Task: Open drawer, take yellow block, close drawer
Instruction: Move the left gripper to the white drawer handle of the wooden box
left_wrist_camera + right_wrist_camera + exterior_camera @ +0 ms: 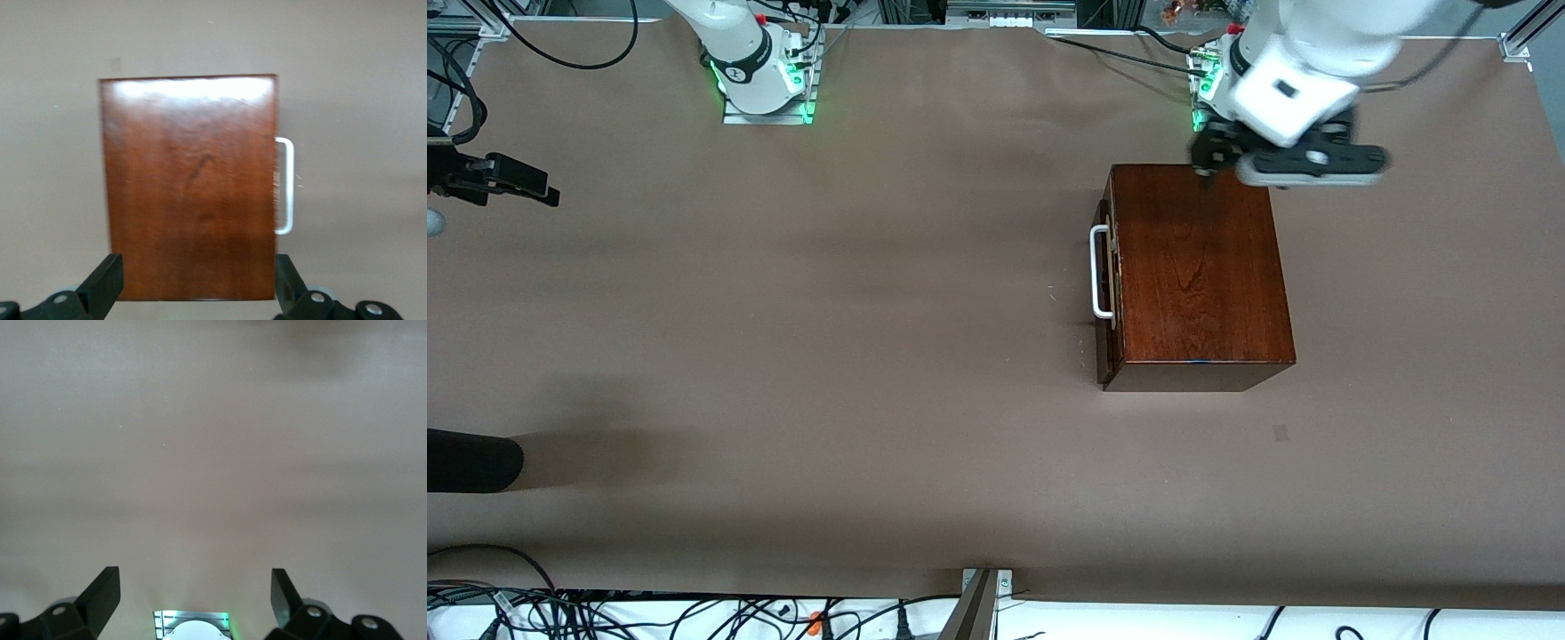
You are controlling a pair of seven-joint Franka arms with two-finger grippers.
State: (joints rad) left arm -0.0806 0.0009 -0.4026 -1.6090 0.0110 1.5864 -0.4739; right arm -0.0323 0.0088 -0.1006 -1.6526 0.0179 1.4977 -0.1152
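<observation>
My left gripper hangs spread over the dark reddish-brown wooden box. Its wide shallow drawer, white loop handle, sits closed. My right gripper waits spread over bare brown table. Yellow block unseen.

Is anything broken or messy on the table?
Nothing stands out. The dark reddish-brown wooden box sits flat with its drawer shut. The left gripper hangs over its edge, jaws open; the right gripper waits, open.
</observation>
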